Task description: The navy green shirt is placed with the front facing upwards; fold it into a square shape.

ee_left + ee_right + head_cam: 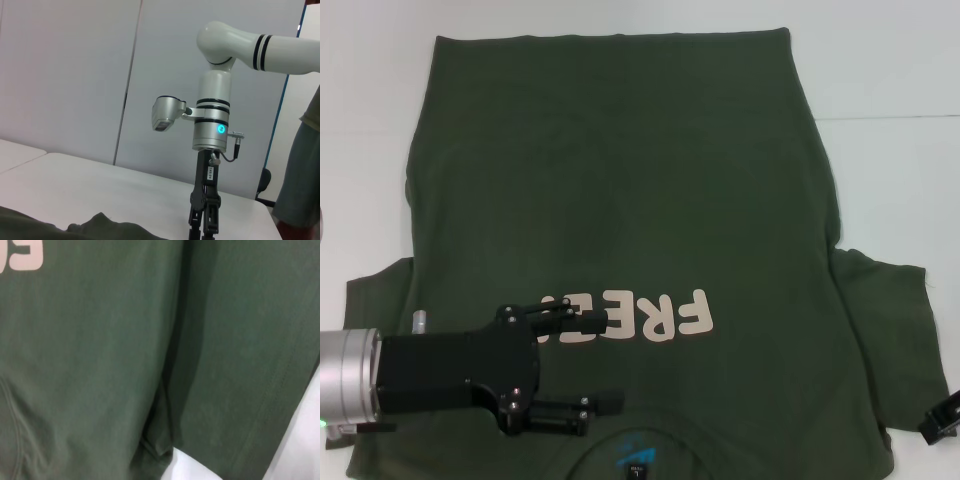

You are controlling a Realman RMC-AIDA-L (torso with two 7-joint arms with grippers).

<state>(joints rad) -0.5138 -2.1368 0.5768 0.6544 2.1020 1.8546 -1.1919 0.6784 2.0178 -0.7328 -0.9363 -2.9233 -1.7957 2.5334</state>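
The navy green shirt [620, 180] lies spread flat on the white table, front up, with the pale "FREE" print [660, 316] near my side and the blue neck label [636, 460] at the near edge. My left gripper [598, 362] reaches in from the left just above the chest, between print and collar, open, nothing between its fingers. Only a corner of my right gripper [940, 420] shows, beside the shirt's right sleeve [890, 320]. The left wrist view shows the right gripper [204, 222] pointing down at the table, its tips cut off. Shirt fabric [100, 365] fills the right wrist view.
White table [890, 80] surrounds the shirt, with bare strips at the far side and right. A pale wall stands behind the table in the left wrist view, and a person [302, 175] stands at its edge.
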